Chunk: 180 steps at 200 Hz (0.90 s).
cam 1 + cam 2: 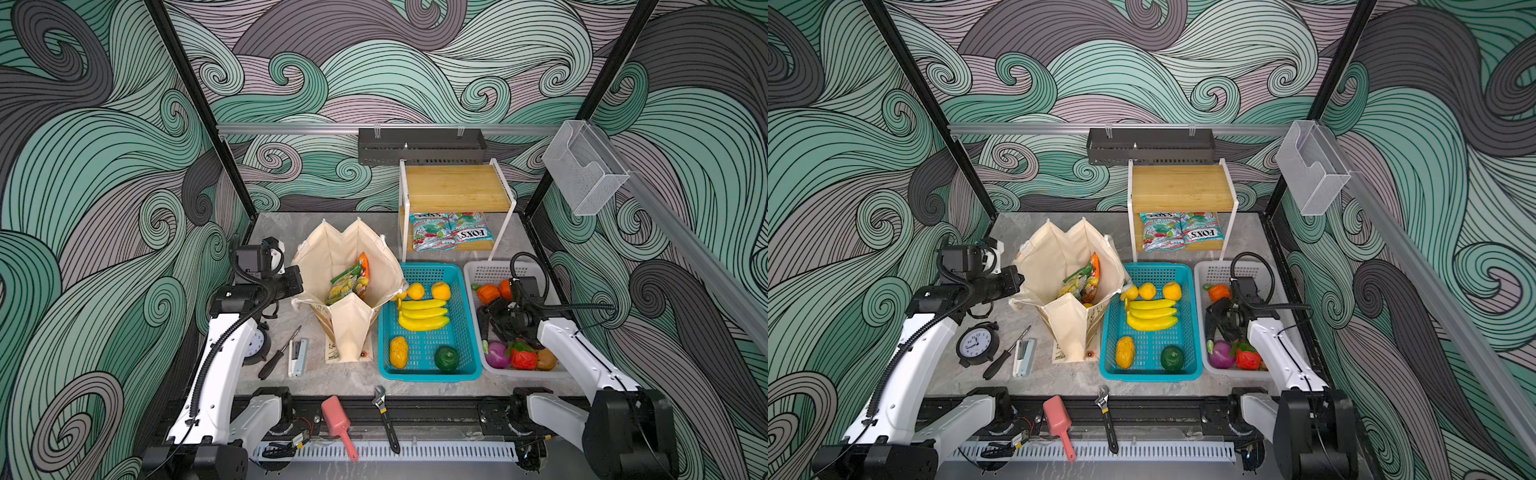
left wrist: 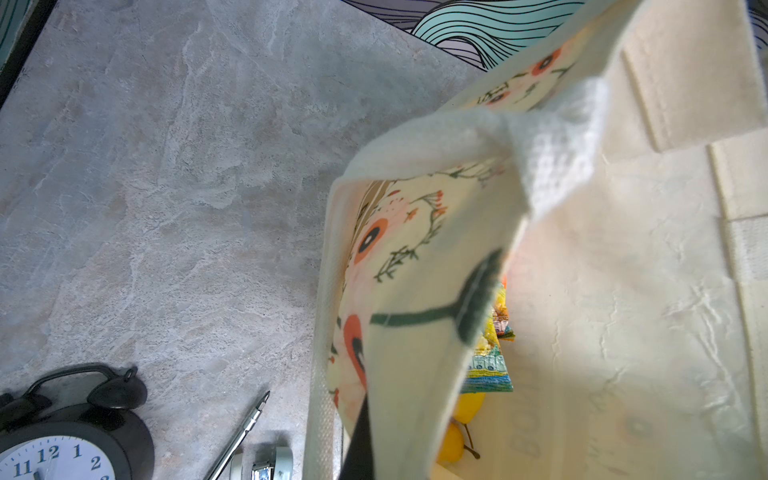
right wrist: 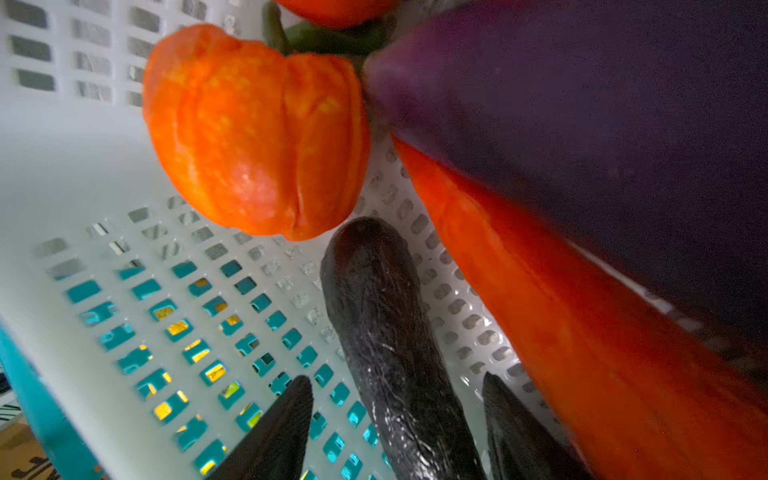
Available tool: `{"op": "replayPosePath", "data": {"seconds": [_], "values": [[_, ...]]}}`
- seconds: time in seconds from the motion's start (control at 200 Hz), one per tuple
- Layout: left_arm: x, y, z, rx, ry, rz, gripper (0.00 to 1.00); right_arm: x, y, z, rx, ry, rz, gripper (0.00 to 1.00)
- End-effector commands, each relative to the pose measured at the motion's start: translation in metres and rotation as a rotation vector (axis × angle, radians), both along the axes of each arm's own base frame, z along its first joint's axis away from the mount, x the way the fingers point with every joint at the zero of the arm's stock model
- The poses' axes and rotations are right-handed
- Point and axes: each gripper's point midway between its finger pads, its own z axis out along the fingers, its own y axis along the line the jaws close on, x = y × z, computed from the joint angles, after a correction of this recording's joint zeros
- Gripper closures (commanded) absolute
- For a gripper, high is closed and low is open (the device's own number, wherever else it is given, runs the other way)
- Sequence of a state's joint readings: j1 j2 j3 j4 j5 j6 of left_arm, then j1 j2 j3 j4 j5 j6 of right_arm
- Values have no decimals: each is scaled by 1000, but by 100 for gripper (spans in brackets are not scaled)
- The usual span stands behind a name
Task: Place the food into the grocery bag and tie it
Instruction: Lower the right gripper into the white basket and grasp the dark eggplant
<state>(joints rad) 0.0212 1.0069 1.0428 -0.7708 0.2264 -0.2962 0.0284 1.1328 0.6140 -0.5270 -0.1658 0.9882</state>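
While the right gripper is hanging low inside the white perforated plastic basket, its jaws are standing apart on either side of a dark, wrinkled, finger-shaped toy vegetable. A gap is showing on both sides, so nothing is being pinched yet; I judge it is lining up a pick. In a top view, the ribbed orange plastic toy fruit is lying just beside this gripper at about eleven o'clock. The teal plastic mesh basket is sitting right alongside at nine o'clock.

The left gripper is clamping shut on the rim of the cream canvas grocery bag with floral print. It is seemingly drawing that side toward nine o'clock so the mouth is gaping for drops from above. The bag is standing just beside the teal basket, at its nine o'clock.

Counting outward, the bag is holding one green glossy packet and one orange-red glossy packet, with some yellow fruit showing beneath them in the left wrist view. The teal basket is carrying three yellow plastic bananas, two round orange fruits, one small yellow fruit, one bumpy yellow-orange oval and one dark green ball. Two teal candy packets are lying under the wooden-topped white shelf, at twelve o'clock from that basket.
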Motion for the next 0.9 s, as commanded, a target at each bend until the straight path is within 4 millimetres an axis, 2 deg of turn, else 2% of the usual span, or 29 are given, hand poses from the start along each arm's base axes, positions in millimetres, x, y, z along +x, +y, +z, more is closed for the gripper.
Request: {"op": "replayPosePath", "data": {"seconds": [0.0, 0.36, 0.896], "values": [[1, -5, -1, -11, 3, -23, 100, 2, -3, -2, 3, 1, -24, 36], [1, -5, -3, -8, 11, -22, 100, 0, -1, -18, 20, 23, -23, 38], [1, -5, -4, -8, 15, -24, 100, 2, -5, -30, 25, 21, -40, 45]]}}
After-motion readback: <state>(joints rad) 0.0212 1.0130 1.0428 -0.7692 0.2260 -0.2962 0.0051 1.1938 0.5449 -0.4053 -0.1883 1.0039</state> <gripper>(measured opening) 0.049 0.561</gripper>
